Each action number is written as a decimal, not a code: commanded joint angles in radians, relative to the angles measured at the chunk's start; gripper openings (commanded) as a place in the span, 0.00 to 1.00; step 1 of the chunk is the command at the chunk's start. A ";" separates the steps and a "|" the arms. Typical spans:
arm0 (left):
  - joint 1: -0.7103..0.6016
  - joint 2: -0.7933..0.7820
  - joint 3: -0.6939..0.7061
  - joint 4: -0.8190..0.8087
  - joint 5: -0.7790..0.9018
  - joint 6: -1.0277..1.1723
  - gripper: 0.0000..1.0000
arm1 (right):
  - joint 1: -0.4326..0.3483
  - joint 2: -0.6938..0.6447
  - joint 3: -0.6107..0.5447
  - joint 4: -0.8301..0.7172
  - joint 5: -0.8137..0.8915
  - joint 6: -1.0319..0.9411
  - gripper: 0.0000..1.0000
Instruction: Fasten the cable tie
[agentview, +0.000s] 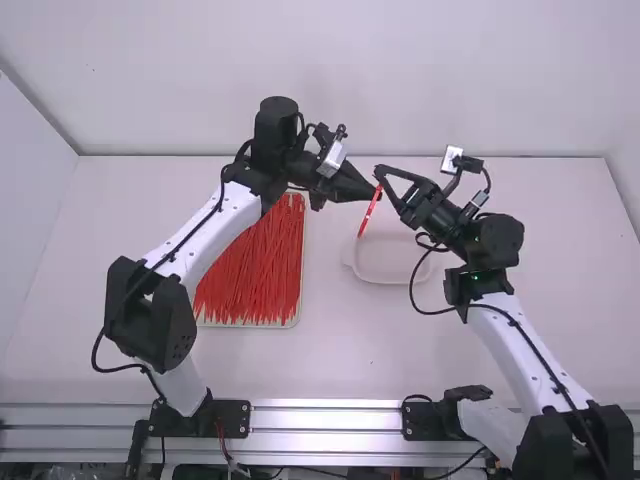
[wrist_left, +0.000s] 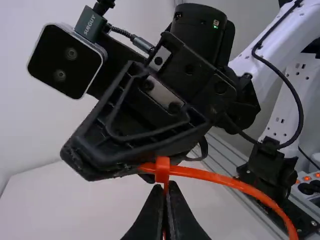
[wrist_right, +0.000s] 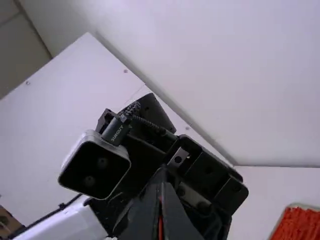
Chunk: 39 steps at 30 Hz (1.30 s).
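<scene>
At the left of the table a tray (agentview: 250, 325) is holding a heap of spare red ties (agentview: 255, 265). Past its far right corner the left gripper (wrist_left: 164, 197) is pinching shut on the red cable tie (wrist_left: 162, 170) right beside its head, up in the air. Just right of it the right gripper (wrist_right: 160, 192) is meeting it tip to tip, its fingers clenching the same tie, whose strap is hanging down above a clear tub (agentview: 385, 283) sitting on the table.
</scene>
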 joint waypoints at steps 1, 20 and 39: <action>-0.006 -0.023 -0.005 -0.001 0.030 -0.003 0.02 | 0.005 0.002 0.016 -0.003 -0.018 -0.005 0.00; 0.004 -0.023 -0.006 -0.224 0.030 0.120 0.02 | -0.107 0.001 0.016 0.104 -0.114 0.062 0.00; 0.011 -0.023 -0.020 -0.757 -0.013 0.610 0.02 | -0.261 0.002 0.016 0.324 -0.117 0.228 0.00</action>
